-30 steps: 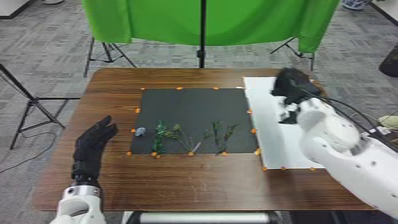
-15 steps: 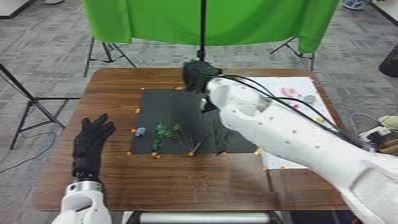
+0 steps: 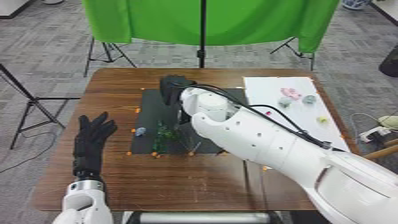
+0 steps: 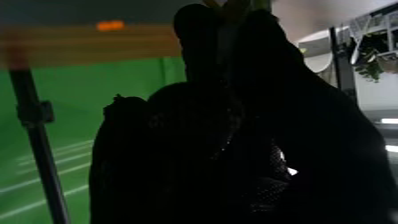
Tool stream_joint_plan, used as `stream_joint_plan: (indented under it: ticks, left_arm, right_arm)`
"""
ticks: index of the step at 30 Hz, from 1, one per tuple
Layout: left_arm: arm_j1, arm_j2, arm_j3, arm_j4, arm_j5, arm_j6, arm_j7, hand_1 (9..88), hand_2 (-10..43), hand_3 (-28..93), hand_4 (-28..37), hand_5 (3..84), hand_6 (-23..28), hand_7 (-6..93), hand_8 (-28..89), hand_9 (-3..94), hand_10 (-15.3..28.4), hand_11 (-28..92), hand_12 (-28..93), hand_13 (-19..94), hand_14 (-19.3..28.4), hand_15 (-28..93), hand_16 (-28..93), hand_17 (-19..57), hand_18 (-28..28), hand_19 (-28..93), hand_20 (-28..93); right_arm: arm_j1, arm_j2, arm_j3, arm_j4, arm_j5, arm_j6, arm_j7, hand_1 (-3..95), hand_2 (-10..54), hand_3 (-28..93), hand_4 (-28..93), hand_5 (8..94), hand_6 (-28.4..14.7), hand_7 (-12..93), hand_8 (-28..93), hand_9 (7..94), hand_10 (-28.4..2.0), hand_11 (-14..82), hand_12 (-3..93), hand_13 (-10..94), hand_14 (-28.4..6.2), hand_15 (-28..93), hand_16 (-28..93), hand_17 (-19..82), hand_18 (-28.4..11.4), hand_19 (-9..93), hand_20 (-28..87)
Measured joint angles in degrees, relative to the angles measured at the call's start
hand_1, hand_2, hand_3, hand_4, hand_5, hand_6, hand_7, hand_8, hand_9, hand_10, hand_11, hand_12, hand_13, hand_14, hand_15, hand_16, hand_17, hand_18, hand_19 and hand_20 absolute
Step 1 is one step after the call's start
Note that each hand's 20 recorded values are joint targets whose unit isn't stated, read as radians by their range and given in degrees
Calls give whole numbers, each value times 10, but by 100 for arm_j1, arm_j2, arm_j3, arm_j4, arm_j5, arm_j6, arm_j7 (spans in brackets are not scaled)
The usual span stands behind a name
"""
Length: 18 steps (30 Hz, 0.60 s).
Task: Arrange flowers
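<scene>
1. The tabletop (image 3: 178, 192) carries the dark mat (image 3: 147, 107) and white sheet (image 3: 266, 85).
2. The right arm (image 3: 258, 137) has swung from the sheet to the mat, likely turning from picking to placing.
3. The right robot hand (image 3: 176, 86) is over the mat's far part, pinching a yellow-green piece (image 4: 235, 8), probably a flower or stem.
4. The left robot hand (image 3: 91, 142) waits beside the mat, fingers now slightly less spread.
5. Green leaves (image 3: 160, 142) lie on the mat's near part, with a blue bloom (image 3: 139, 131) beside them.
6. A pink flower (image 3: 290, 93) and yellow bloom (image 3: 322, 120) remain on the sheet, so the arranging looks unfinished.
</scene>
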Motion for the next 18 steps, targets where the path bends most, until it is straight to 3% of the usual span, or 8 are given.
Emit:
stream_joint_plan:
  ticks: [10,18]
  left_arm:
    - [-91,44,99,37,6,-61,-26,253,196,375,-283,449,47,114,-68,451,145,176,111,333,181,221,-14,56,108,45,187]
    - [-97,45,104,41,16,-92,-72,240,171,414,-283,448,46,114,-67,451,145,177,112,333,180,223,-13,55,110,47,187]
  right_arm:
    - [-91,-97,-133,128,28,74,5,515,-95,586,-197,655,4,182,43,760,-121,171,212,883,-27,584,350,645,-102,932,542]
    - [-147,-82,-163,39,61,127,87,447,-95,623,-192,631,3,171,-83,750,-133,168,206,881,-31,574,352,640,-105,932,533]
